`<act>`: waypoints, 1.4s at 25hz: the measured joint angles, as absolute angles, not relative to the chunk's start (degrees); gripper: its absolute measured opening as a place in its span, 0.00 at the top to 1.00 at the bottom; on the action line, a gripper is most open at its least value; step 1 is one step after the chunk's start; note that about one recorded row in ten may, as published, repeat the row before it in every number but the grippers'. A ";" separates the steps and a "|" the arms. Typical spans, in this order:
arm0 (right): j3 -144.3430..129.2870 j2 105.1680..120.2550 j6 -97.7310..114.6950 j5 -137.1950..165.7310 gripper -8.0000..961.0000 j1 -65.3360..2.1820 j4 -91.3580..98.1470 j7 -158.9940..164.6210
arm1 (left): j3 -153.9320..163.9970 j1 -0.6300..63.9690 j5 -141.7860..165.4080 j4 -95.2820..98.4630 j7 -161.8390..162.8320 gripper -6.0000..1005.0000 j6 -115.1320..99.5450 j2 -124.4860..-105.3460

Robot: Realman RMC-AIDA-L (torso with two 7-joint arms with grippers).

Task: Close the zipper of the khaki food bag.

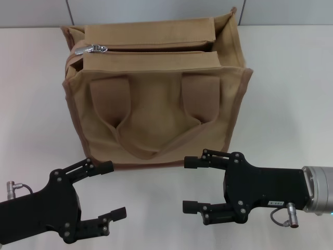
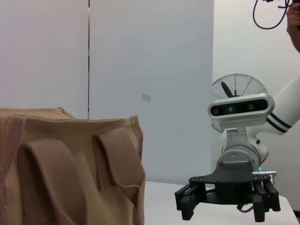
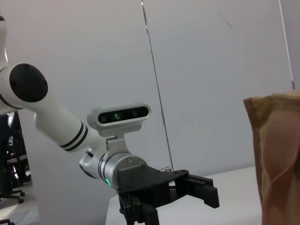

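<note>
The khaki food bag (image 1: 156, 96) stands upright toward the bench's far edge, its zipper (image 1: 151, 49) bearing a silver slider (image 1: 91, 50) at the left end; no writing legible. Left gripper (image 1: 106, 190) and right gripper (image 1: 193, 185) hover near the front edge, fingers apart

— From the head camera we look forward and down at the counter (image 1: 291, 94), with the khaki food bag (image 1: 156, 104) in the middle and both arms near the lower edge.

— And the wrists? We sit low there, looking level across the counter. The left wrist view has the bag (image 2: 70, 173) close, the right gripper (image 2: 228, 206) beyond. The right wrist view faces back: the left gripper (image 3: 187, 192), the bag's edge (image 3: 276, 159).
</note>
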State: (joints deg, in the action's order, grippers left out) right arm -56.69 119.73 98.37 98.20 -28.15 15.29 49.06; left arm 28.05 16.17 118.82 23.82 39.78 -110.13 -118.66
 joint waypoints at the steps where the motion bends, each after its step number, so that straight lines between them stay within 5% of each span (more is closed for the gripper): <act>1: -56.69 119.73 98.34 98.20 0.15 -28.15 15.29 49.06 | 28.04 16.17 118.81 23.82 39.78 0.17 -110.14 -118.66; 25: -56.51 119.78 97.35 98.08 0.15 -27.70 14.25 48.72 | 4.13 12.60 103.89 12.65 39.20 0.22 -110.28 -118.66; 35: -57.15 119.80 96.90 96.54 0.15 -29.42 11.38 48.62 | 4.30 18.67 102.73 11.34 39.72 0.25 -98.59 -118.44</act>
